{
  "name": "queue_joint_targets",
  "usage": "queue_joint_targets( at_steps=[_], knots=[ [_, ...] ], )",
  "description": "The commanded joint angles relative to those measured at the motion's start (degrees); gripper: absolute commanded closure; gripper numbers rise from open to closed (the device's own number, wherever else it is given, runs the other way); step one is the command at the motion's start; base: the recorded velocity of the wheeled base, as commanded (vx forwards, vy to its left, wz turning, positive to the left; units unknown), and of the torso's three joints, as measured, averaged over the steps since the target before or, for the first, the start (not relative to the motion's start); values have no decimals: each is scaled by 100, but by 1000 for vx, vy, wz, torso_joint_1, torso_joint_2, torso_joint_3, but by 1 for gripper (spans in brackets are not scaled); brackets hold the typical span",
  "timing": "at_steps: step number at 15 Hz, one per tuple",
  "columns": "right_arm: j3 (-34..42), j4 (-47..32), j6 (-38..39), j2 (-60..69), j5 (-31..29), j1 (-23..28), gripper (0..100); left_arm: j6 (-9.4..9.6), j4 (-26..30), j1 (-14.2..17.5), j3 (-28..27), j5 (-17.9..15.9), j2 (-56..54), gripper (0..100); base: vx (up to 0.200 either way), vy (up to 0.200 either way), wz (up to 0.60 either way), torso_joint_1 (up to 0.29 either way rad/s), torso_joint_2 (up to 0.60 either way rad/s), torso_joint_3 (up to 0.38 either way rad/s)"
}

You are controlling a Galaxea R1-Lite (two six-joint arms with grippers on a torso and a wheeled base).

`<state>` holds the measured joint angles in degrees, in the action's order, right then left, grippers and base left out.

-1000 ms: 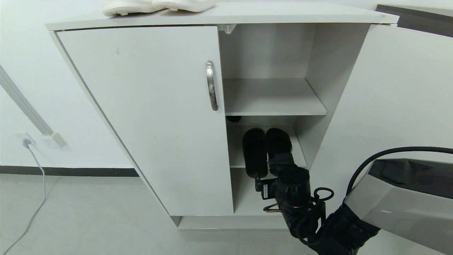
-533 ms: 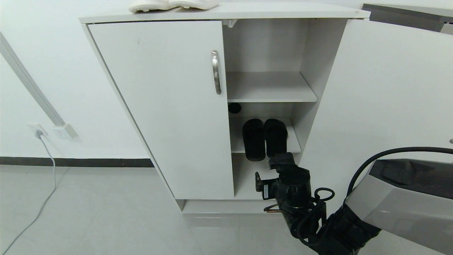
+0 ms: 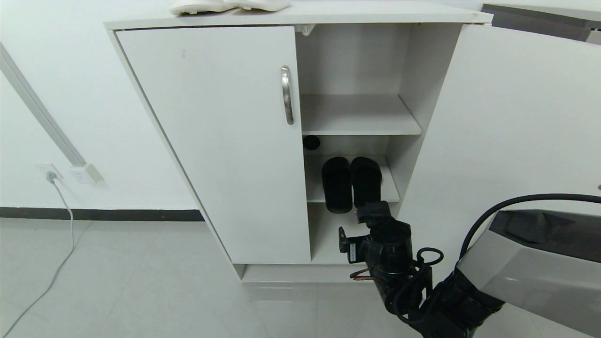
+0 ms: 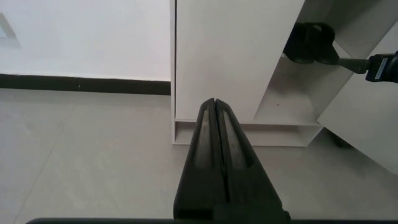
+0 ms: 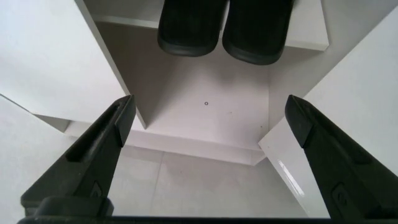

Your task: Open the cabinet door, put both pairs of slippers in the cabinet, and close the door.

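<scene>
Holds nothing in the right hand (image 5: 209, 106), spread wide just before the open cabinet (image 3: 300, 14), below the black slippers (image 3: 351, 183) lying side by side on the middle shelf (image 3: 390, 188). Shows the left hand (image 4: 214, 106) pressed shut and empty, low over the floor (image 4: 93, 155). Leaves the white slippers (image 3: 230, 5) on the cabinet's top: probably light, soft foam, springy when squeezed. Best pinched together across both straps or along the paired soles' edges.
</scene>
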<state>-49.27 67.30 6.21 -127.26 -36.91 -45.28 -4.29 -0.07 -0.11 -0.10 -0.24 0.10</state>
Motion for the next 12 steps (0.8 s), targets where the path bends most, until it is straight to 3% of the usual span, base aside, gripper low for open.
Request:
queue_joint_targets(
  at_steps=[1,5,12],
  knots=[
    [-3,2,4,-1,-9,1,0,-2,-1,-7,1,-2,-1,100,0,0,0,0,0,0],
    [-3,11,-76,-1,0,1,0,-2,-1,2,1,-2,8,100,0,0,0,0,0,0],
    [23,37,-76,17,-9,10,0,-2,-1,-7,1,7,8,100,0,0,0,1,4,185]
  ],
)
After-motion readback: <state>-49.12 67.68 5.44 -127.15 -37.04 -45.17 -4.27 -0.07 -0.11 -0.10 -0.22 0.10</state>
